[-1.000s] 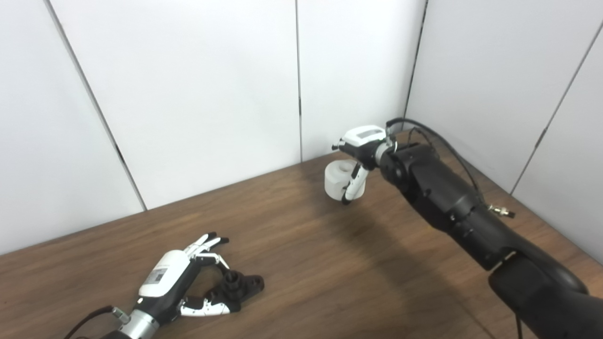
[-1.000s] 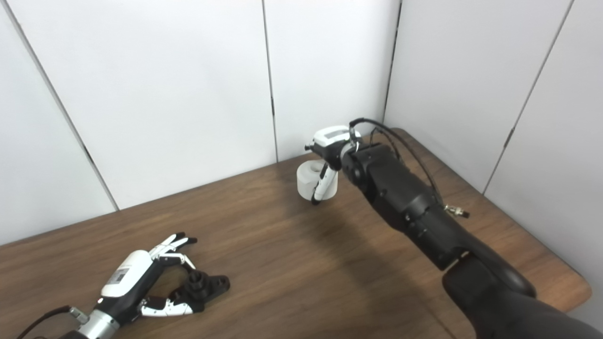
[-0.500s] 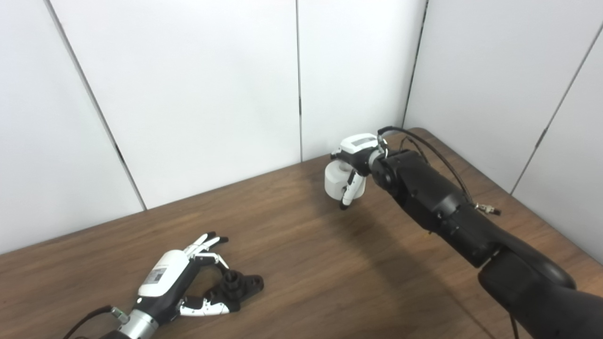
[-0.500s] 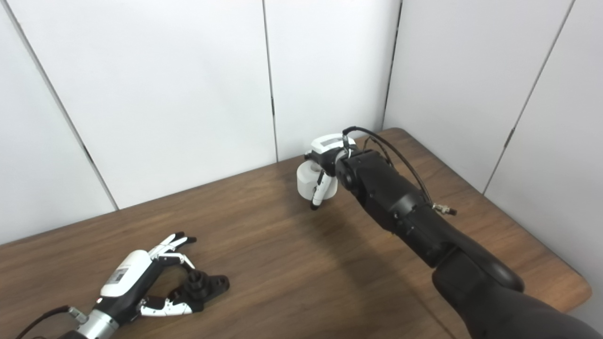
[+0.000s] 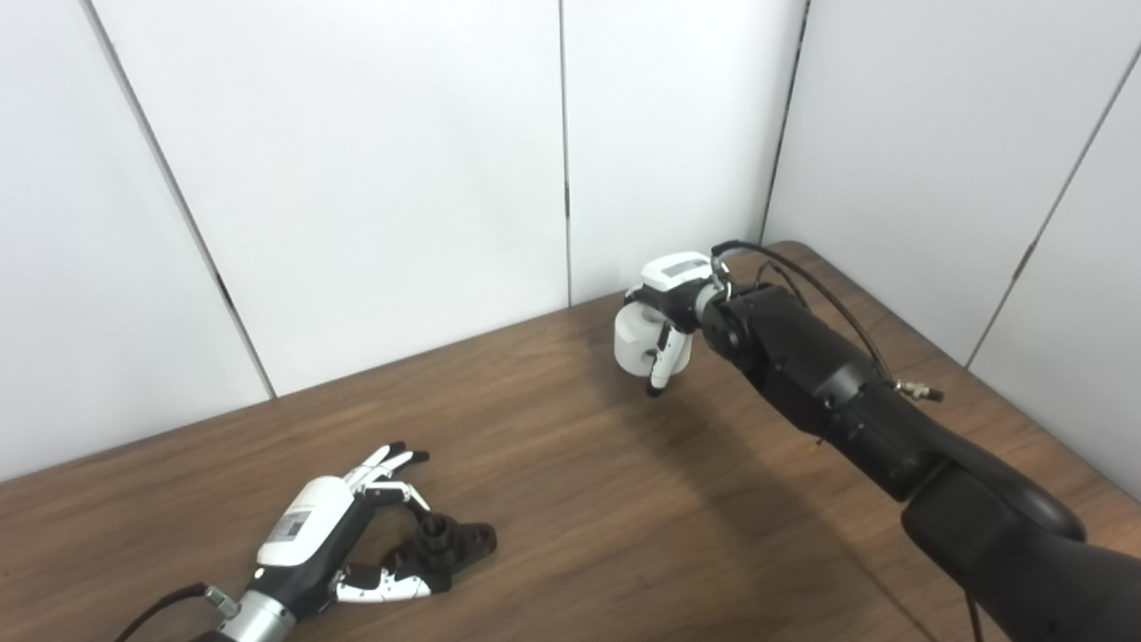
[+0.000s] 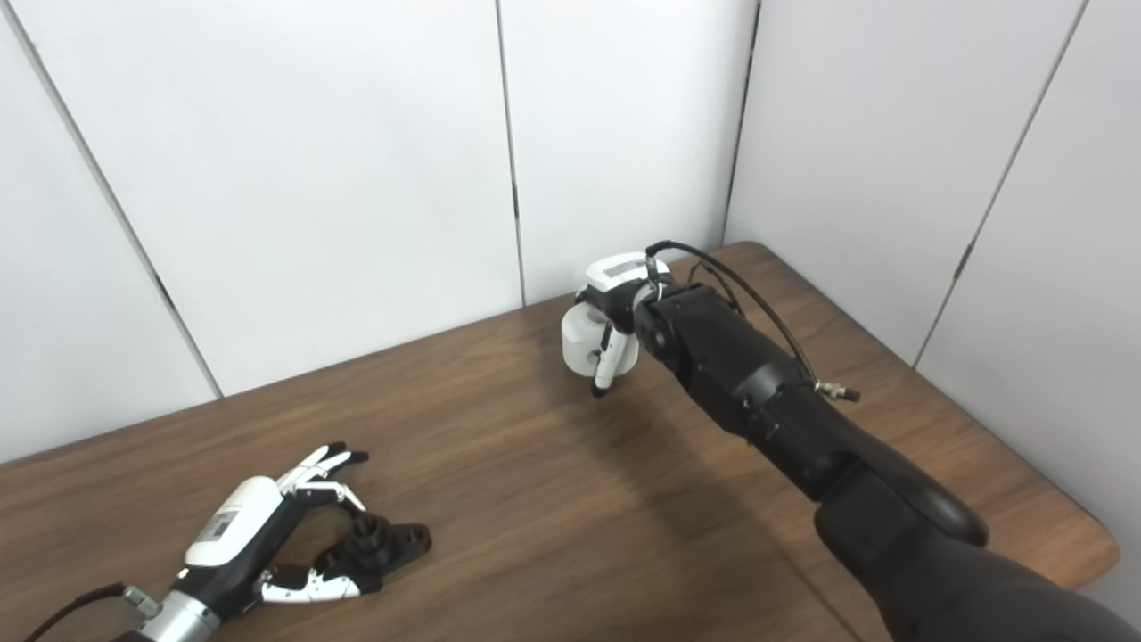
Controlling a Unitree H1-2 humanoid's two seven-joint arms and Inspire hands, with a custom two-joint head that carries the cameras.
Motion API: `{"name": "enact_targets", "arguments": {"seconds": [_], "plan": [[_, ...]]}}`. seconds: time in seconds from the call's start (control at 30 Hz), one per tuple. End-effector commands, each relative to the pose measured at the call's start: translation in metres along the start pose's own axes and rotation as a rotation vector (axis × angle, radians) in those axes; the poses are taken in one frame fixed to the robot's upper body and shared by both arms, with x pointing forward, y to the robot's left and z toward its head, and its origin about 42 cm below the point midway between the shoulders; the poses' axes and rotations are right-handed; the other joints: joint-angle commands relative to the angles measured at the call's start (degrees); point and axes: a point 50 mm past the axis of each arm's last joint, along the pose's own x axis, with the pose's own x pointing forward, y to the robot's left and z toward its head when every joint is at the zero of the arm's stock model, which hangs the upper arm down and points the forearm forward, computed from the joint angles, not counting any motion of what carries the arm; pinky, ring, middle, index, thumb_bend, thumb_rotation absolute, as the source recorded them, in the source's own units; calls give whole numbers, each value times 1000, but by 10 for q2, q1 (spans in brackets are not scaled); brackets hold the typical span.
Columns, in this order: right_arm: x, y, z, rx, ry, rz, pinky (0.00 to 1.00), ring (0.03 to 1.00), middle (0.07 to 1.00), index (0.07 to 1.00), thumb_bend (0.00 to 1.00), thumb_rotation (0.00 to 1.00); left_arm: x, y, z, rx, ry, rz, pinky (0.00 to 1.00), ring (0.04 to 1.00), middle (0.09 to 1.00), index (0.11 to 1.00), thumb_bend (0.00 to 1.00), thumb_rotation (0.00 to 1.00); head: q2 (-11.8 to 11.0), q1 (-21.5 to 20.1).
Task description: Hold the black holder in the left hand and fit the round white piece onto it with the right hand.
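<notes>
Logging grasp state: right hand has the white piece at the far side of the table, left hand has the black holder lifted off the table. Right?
Not quite. The black holder lies on the table, with the left hand around it, as the left eye view shows. The right hand does not yet hold the round white piece.

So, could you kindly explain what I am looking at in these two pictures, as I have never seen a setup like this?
It is a humanoid robot at a wooden table, seen through two cameras side by side on its head, so both pictures show one scene. Its right hand reaches over a round white piece near the far wall. Its left hand, at the near left, is curled around a black holder lying on the table; whether it grips it firmly is hard to tell.
</notes>
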Motion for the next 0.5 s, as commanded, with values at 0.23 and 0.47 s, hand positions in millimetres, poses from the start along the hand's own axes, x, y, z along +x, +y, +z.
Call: {"name": "enact_targets", "arguments": {"seconds": [0.23,0.47], "plan": [[-7,-37,-13,-24,2,-132,828,898,900,834,1000,345,-72,-43,-36,1,170,-180,910,975,912,485,523,74,4,-2],[-13,-42,-10,24,-10,-197,810,852,854,750,909,274,-72,-42,-37,-1,172,-182,919,975,913,486,523,74,7,0]]}}
